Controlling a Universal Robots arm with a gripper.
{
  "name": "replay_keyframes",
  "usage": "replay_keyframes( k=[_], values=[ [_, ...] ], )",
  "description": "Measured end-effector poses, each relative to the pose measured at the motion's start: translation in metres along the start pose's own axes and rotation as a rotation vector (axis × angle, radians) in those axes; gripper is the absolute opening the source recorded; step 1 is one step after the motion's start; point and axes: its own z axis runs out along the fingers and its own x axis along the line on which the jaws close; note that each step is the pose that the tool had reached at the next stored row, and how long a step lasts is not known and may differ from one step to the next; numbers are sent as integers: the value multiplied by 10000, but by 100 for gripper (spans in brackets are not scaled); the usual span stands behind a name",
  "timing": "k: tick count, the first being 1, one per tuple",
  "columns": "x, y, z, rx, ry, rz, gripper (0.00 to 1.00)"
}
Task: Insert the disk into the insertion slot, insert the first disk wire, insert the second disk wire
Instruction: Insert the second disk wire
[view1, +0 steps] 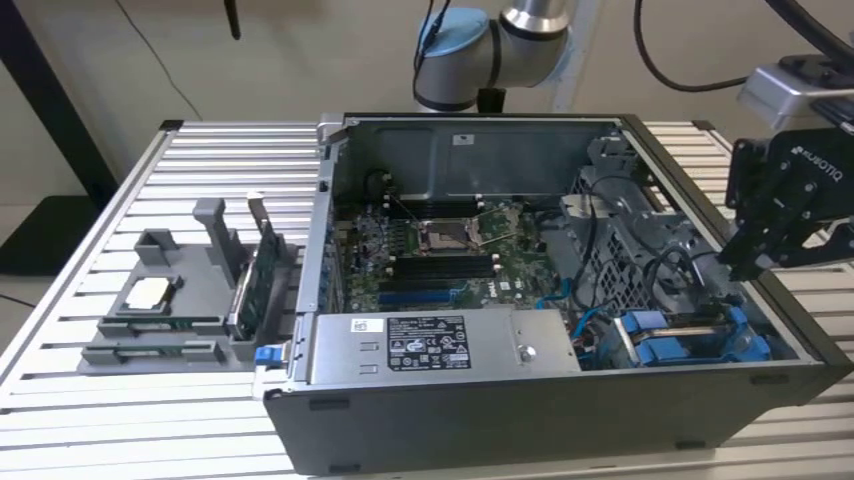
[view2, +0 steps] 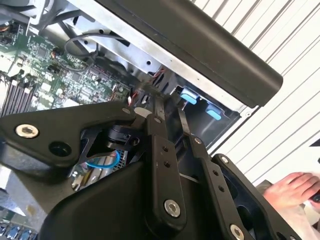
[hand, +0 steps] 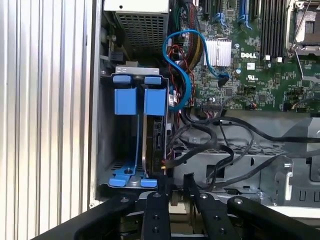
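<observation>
Disk (hand: 153, 142) stands edge-on in the insertion slot (hand: 106, 145), a dark slab under a bright blue carrier tab (hand: 155, 102), just beyond the gripper (hand: 176, 181), whose black fingers (hand: 164, 184) are parted with nothing between them. In the exterior view the gripper hangs at mid-height on the exterior view's right, over the case wall (view1: 801, 345). Lower centre there, a grey power-supply box (view1: 534, 345) carries a white printed label (view1: 427, 340).
</observation>
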Motion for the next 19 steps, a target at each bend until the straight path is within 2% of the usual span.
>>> replay_keyframes(
  k=[11, 19],
  values=[
    [-18, -83, 2, -40, -2, -1, 27],
    [-1, -91, 32, -133, -77, -3, 27]
  ],
)
